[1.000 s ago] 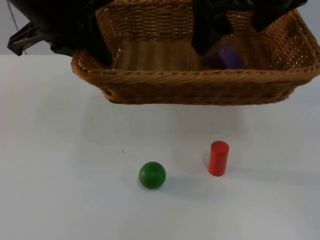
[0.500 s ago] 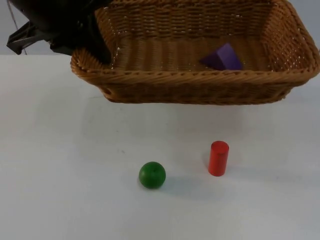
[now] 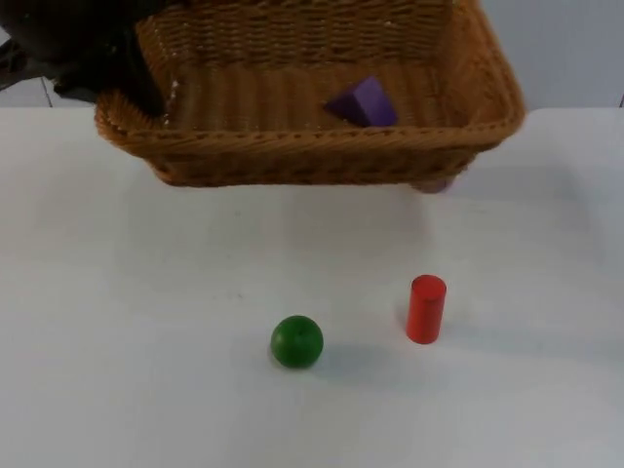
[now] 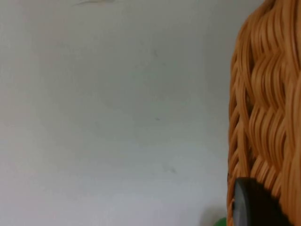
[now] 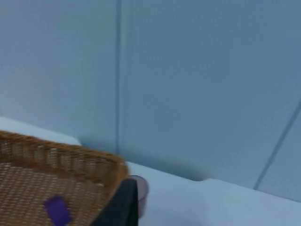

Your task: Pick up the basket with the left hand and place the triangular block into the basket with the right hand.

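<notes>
The left gripper [image 3: 146, 93] holds the wicker basket [image 3: 312, 156] by its left rim, up off the white table [image 3: 146, 341]. The purple triangular block [image 3: 363, 101] lies inside. A green ball [image 3: 296, 341] and red cylinder [image 3: 426, 308] sit nearby

Seemingly matte black left arm [image 3: 73, 44]

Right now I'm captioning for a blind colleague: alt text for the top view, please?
A wicker basket, held at its rim by the left gripper, contains a purple triangular block. Nearer the camera, a green ball and red cylinder sit on the white table.
</notes>
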Tool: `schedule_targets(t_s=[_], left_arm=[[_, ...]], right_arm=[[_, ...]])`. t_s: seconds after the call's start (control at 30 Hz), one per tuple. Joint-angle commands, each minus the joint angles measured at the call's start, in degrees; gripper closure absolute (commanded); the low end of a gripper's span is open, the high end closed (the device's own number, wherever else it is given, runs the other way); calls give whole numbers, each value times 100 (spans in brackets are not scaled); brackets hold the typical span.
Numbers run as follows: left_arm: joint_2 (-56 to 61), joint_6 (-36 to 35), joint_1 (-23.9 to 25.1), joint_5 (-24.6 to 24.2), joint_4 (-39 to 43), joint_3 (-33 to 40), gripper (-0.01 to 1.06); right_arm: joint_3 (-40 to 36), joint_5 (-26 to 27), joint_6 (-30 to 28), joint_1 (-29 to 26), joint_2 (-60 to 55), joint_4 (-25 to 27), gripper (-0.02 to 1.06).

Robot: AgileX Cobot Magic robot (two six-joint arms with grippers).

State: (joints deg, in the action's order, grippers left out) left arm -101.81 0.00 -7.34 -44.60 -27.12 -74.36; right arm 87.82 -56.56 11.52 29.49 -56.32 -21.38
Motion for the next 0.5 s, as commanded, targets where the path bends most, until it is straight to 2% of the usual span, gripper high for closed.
schedule_targets(t_s=[0.0, 0.17, 0.47], left_arm=[[-143, 230, 126, -113, -338, -20, 105], [-706, 952, 404, -253, -996, -20, 105], [-1392, 1212, 404, 166, -999, -31, 105]], right_arm=[[-7, -177, 102, -27, 158, -192, 0], [-7, -604, 167, -27, 478, -302, 0], [-7, -1183, 253, -27, 705, -418, 0]])
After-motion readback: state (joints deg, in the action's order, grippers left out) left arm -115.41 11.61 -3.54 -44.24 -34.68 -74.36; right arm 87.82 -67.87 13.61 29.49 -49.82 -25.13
